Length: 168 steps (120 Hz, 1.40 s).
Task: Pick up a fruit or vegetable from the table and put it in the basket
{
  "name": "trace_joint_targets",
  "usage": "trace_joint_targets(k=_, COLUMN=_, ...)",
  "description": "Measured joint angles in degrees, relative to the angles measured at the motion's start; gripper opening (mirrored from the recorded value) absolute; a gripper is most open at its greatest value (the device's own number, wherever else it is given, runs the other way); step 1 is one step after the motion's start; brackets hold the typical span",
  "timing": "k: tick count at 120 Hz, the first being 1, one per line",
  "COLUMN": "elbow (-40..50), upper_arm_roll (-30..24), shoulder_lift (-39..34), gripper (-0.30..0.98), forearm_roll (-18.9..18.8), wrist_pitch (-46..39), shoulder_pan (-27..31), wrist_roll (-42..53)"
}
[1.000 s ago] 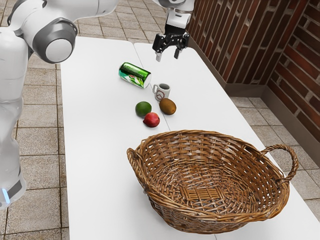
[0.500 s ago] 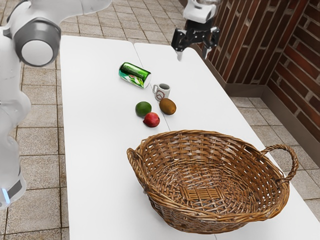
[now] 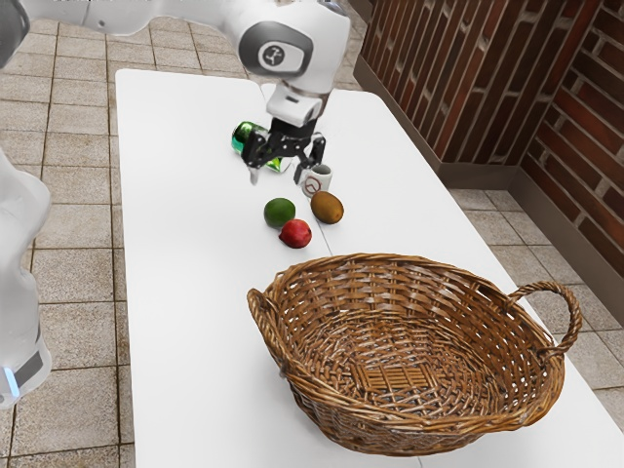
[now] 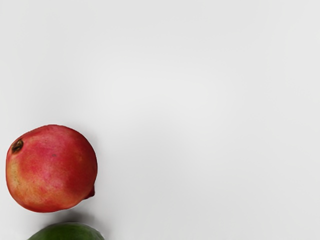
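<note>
black and spread apart, my jaws hang above the tabletop [image 3: 195, 292], near a green fruit [image 3: 280, 212] beside a red fruit [image 3: 295, 234].

The round red fruit [image 4: 52, 167] shades into yellow-orange with 1 brown spot; the oval wicker basket [image 3: 361, 426] has a brown crisscross weave.

No words, brands or numbers can be read. A round dark emblem [image 3: 275, 55] is carried on the arm's [image 3: 329, 37] grey cap; its inner figure is too small to be identified. A ring-shaped mark [image 3: 312, 185] is printed on the mug [image 3: 325, 174]. Green can [image 3: 242, 139] is partly hidden, label unreadable.
</note>
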<state>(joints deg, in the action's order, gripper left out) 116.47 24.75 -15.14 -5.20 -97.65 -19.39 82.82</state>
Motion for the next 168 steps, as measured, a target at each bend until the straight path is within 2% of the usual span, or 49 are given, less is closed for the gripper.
trace_joint_targets(k=19, elbow=3.3, upper_arm_roll=0.3, shoulder_lift=0.0, gripper=0.69, forearm_roll=0.1, wrist_pitch=-2.8, shoulder_pan=-2.3, wrist_roll=-0.7)
trace_joint_targets(k=44, elbow=5.9, upper_arm_roll=0.3, shoulder_lift=0.0, gripper=0.69, forearm_roll=0.1, wrist_pitch=-5.4, shoulder_pan=-2.6, wrist_roll=-1.5)
trace_joint_targets(k=82, elbow=6.1, upper_arm_roll=2.5, shoulder_lift=2.1, gripper=0.69, forearm_roll=-0.6, wrist_pitch=-9.1, shoulder_pan=-2.0, wrist_roll=-2.3)
trace_joint_targets(k=168, elbow=6.0, upper_arm_roll=2.8, shoulder_lift=7.2, gripper=0.71, forearm_roll=0.1, wrist_pitch=-14.1, shoulder_pan=-2.9, wrist_roll=-3.1)
